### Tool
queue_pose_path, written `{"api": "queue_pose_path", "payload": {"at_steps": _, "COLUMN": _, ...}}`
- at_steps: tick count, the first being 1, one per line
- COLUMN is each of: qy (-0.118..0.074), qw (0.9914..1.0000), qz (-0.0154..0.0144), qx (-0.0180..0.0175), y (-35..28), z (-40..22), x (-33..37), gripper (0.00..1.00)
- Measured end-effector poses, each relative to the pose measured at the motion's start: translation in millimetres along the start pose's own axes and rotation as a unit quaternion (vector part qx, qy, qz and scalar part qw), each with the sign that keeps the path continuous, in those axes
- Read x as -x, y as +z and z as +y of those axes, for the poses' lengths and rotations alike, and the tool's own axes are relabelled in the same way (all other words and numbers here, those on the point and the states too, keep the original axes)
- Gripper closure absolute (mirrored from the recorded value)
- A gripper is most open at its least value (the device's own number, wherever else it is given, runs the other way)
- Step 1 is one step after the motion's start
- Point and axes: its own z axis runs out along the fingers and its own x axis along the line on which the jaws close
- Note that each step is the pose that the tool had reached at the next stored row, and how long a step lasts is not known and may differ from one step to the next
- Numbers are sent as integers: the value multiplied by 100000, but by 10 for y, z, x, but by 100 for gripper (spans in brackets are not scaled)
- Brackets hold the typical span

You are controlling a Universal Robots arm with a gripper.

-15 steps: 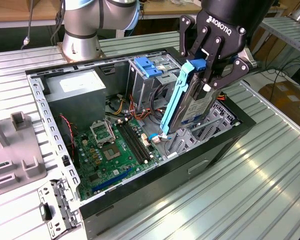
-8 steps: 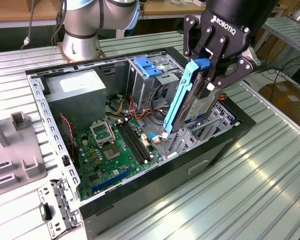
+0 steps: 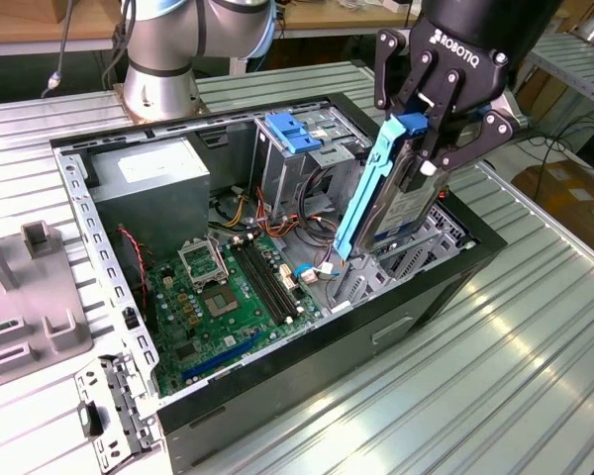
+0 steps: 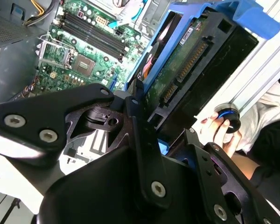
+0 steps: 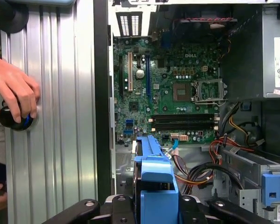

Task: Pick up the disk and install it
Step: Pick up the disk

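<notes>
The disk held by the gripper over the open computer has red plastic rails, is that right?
No. The rails are blue, not red; the exterior view shows it. The gripper does hold the disk over the open computer.

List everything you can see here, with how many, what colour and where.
disk: one, silver-grey with blue rails, held tilted over the case
computer case: one, black, open, on the table
motherboard: one, green, on the case floor
power supply box: one, grey with white sticker, inside the case
blue clip: one, light blue, atop the drive cage
cables: several, red, yellow and black, inside the case
table: one, ribbed silver, under the case
knob: one, black and blue, beside the case
hand: one, gripping the knob
gripper: one, black, shut on the disk
</notes>
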Motion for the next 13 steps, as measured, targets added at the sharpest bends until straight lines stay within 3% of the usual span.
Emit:
{"api": "queue_pose_path", "payload": {"at_steps": 8, "qy": 3, "qw": 100000, "qz": 0, "qx": 5, "y": 0, "z": -110, "x": 3, "gripper": 64}}
{"api": "queue_pose_path", "payload": {"at_steps": 13, "qy": -2, "qw": 100000, "qz": -2, "qx": 21, "y": 1, "z": -214, "x": 0, "gripper": 64}}
